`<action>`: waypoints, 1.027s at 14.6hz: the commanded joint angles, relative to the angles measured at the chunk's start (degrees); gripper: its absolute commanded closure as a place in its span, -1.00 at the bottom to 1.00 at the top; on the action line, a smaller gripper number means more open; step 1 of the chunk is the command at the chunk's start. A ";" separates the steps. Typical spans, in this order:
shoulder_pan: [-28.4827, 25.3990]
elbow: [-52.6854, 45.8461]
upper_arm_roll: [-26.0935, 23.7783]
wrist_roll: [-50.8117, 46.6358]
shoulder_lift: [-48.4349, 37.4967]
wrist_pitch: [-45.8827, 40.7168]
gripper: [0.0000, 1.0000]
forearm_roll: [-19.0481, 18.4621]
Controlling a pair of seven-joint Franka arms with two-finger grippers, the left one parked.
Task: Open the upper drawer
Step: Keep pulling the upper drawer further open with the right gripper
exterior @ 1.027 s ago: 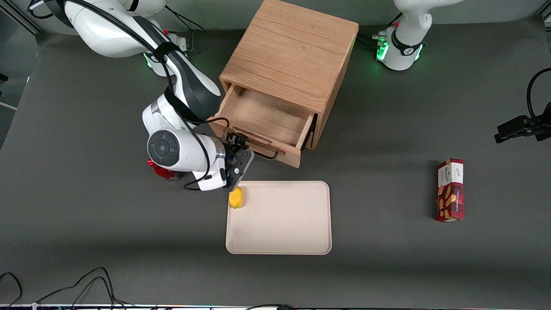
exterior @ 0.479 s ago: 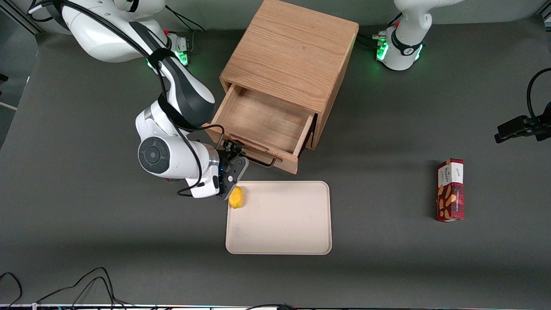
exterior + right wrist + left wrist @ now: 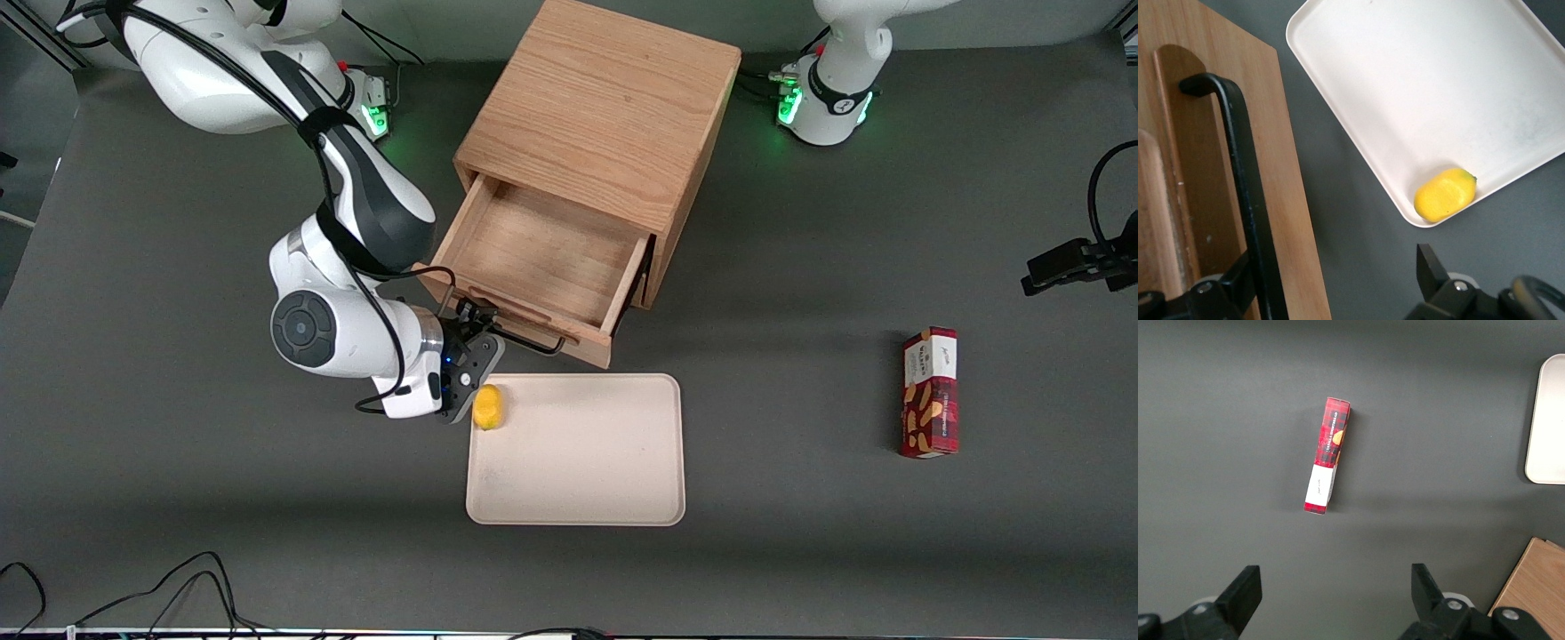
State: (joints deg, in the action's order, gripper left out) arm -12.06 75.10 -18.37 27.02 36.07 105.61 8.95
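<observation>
The light oak upper drawer (image 3: 542, 258) stands pulled well out of the cabinet (image 3: 605, 107), and its bare wooden inside shows. Its long black wire handle (image 3: 533, 342) runs along the drawer front (image 3: 1281, 173). My right gripper (image 3: 471, 331) is at the handle's end toward the working arm. In the right wrist view the gripper (image 3: 1328, 287) is open, with its jaws wide apart. The handle bar (image 3: 1251, 200) passes between them, close against one finger (image 3: 1221, 293). The other finger (image 3: 1428, 267) hangs over bare table. The bottom drawer is hidden beneath the upper one.
A cream tray (image 3: 578, 462) lies just in front of the drawer, nearer the front camera, with a yellow fruit (image 3: 487, 407) in its corner close to my gripper. A red snack box (image 3: 930, 391) lies toward the parked arm's end of the table.
My gripper has moved back toward the front camera and the working arm's end. The upper drawer has slid farther out of the cabinet with it.
</observation>
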 commanded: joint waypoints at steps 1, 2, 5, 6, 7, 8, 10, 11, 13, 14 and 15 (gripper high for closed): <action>0.20 -3.65 0.00 1.01 2.25 -0.76 -1.00 -0.78; 0.20 -3.82 0.87 1.01 2.25 -0.76 -1.00 -0.69; 0.20 -4.17 1.32 1.01 2.25 -0.67 -1.00 -0.78; 0.28 -4.35 1.41 1.01 2.43 -0.67 -1.00 -0.78; 0.29 -4.61 1.93 1.01 2.60 -0.67 -1.00 -0.78; 0.29 -4.79 2.46 1.10 2.60 -0.67 -1.00 -0.69; 0.29 -5.49 2.64 1.10 2.86 -0.58 -1.00 -0.78; 0.29 -6.10 2.64 1.10 3.48 -0.58 -1.00 -0.78; 0.29 -6.98 2.64 1.01 4.09 -0.41 -1.00 -0.78; 0.29 -7.86 2.64 1.01 4.62 -0.41 -1.00 -0.78; 0.20 -8.82 2.64 0.84 5.41 -0.41 -1.00 -0.78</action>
State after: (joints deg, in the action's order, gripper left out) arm -11.65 70.71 -15.75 27.04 38.53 105.63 8.93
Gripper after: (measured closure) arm 0.000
